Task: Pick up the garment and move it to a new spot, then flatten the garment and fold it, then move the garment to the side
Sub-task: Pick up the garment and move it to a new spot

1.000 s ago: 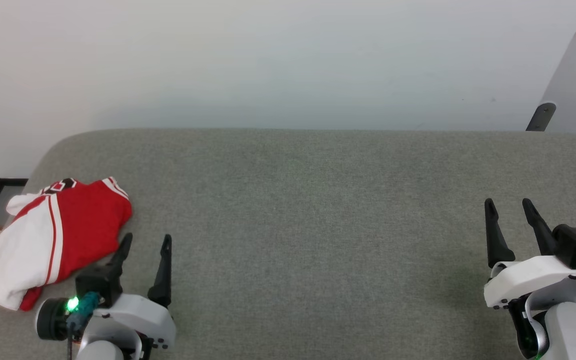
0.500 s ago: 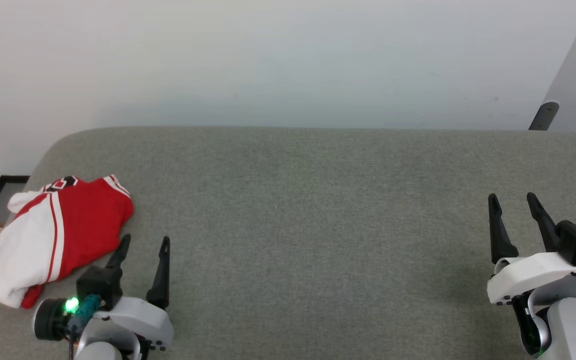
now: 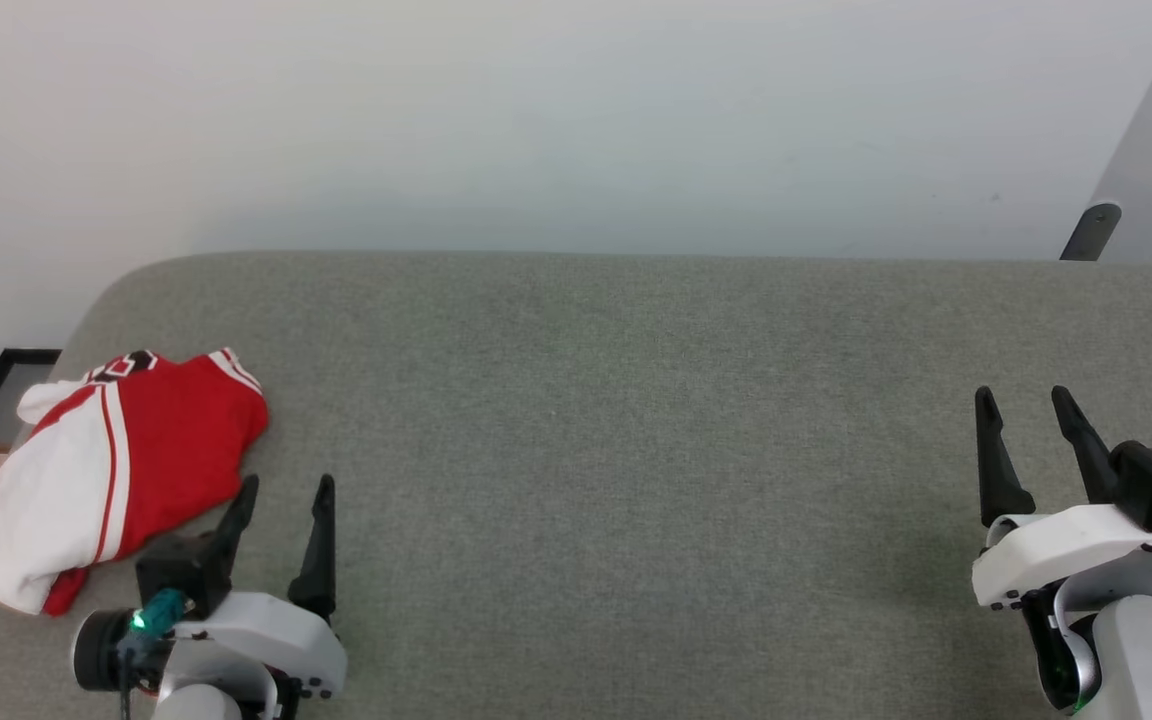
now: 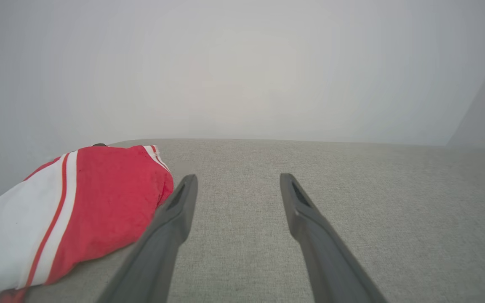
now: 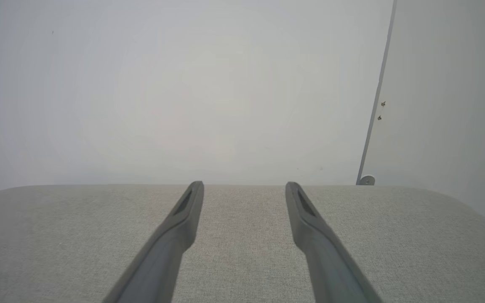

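Garment lies bunched at the far-left end of the grey cushion, red w/ white panel and thin stripes; the black, white-edged numerals at its top edge are too folded to read. L gripper sits just beside its right edge, jaws spread, nothing between. R gripper is well apart at the right, also spread and empty.

White wrist shells, black tapered fingers

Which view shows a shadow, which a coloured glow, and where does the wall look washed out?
Head view: soft light, faint shadow on the grey surface beside the right claw, green lamp glowing behind the left claw. Left wrist view: hazy, washed-out wall. Right wrist view: pale bloom mid-wall, darker corners.
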### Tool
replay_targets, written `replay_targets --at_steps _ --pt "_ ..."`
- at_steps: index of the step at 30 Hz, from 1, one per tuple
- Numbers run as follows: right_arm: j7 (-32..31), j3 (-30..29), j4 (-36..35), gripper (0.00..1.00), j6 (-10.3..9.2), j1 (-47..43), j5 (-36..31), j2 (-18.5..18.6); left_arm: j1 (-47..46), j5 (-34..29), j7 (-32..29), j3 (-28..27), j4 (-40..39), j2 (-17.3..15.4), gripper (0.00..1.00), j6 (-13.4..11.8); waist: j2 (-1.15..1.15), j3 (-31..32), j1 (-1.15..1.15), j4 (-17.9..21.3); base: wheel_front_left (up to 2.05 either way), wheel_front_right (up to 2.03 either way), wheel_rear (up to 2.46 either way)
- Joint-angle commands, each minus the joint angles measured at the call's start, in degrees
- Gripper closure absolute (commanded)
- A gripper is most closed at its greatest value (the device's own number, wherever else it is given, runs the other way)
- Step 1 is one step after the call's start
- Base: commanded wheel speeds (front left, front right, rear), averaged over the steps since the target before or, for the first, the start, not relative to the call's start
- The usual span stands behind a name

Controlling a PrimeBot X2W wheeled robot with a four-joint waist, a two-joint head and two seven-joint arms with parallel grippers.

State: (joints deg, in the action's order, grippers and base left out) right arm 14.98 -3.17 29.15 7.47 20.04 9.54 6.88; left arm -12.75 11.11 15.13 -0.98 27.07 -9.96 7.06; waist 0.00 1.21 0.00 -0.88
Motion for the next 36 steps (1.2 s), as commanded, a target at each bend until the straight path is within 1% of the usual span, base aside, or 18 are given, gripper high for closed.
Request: replay_targets --at_steps 1,6,10,16,25,30,32,36 --pt "0.3 0.1 0.1 0.00 0.04 0.1 0.0 -0.1 -0.4 0.3 0.0 -0.2 0.2 0.0 0.00 0.0 0.00 0.0 0.00 0.0 0.00 0.00 0.00" --pt "0.3 0.0 0.2 0.00 0.04 -0.1 1.0 0.0 -1.1 1.1 0.0 0.0 0.6 0.0 0.00 0.4 0.00 0.0 0.00 -0.3 0.00 0.00 0.00" --pt "0.3 0.1 0.1 0.00 0.04 0.0 1.6 0.1 -1.5 1.1 0.0 -0.2 1.0 0.3 0.00 0.3 0.00 -0.1 0.00 -2.4 0.00 0.00 0.00" --pt "0.2 1.7 0.1 0.00 0.04 -0.3 2.3 -0.1 -1.8 -0.4 0.0 -0.9 1.7 0.5 0.00 -0.2 0.00 0.4 0.00 -8.6 0.00 0.00 0.00" --pt "0.2 5.4 0.7 0.00 0.04 -1.1 3.6 -1.0 -0.6 -2.1 0.0 -2.0 0.9 0.7 0.00 -1.5 0.00 1.0 0.00 -20.7 0.00 0.00 0.00" --pt "0.2 7.8 0.8 0.00 0.04 -1.3 4.3 -1.4 -0.1 -1.6 0.0 -2.9 1.0 0.9 0.00 -1.6 0.00 1.1 0.00 -26.6 0.00 0.00 0.00" --pt "0.2 9.3 0.8 0.00 0.04 -0.9 4.7 -1.7 0.4 -1.4 0.0 -3.7 0.8 0.5 0.00 -1.9 0.00 0.7 0.00 -27.9 0.00 0.00 0.00" --pt "0.2 13.2 1.7 0.00 0.03 1.1 5.8 -2.3 1.4 -0.6 0.0 -5.5 -0.7 1.0 0.00 -2.6 0.00 -0.6 0.00 -28.8 0.00 0.00 0.00"
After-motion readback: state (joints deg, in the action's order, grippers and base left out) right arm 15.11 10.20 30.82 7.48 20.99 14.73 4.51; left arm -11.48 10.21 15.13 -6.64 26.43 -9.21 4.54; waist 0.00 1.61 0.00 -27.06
